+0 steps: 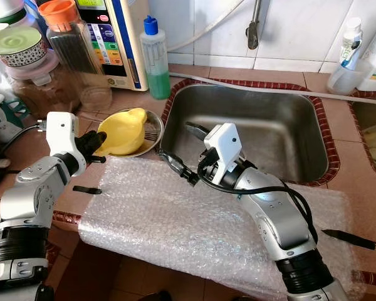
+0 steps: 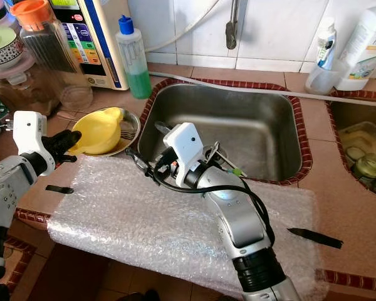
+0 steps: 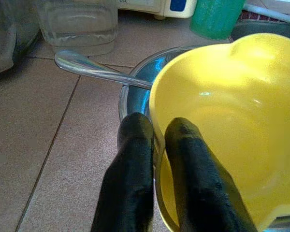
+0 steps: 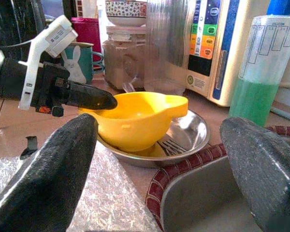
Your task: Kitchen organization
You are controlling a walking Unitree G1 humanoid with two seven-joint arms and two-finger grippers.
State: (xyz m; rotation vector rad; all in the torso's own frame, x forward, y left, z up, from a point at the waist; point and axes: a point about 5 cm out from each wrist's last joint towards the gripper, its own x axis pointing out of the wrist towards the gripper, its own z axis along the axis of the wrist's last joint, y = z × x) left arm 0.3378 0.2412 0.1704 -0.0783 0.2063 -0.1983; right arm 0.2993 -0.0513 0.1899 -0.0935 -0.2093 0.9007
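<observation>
Your left gripper [image 1: 99, 143] is pinched on the rim of the yellow jug [image 1: 122, 130], sitting in the steel dish [image 1: 151, 139] left of the sink [image 1: 301, 128]. It's light, stiff plastic, probably slick; right gripper [image 1: 183, 150] gapes empty

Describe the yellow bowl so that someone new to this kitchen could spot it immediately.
Start at the steel sink set in the tiled counter, then look just off its left rim, where a shallow steel plate sits. The yellow bowl rests in that plate over a fork, its rim pinched by the left gripper. It is the one bright yellow item among clear jars and bottles.
</observation>
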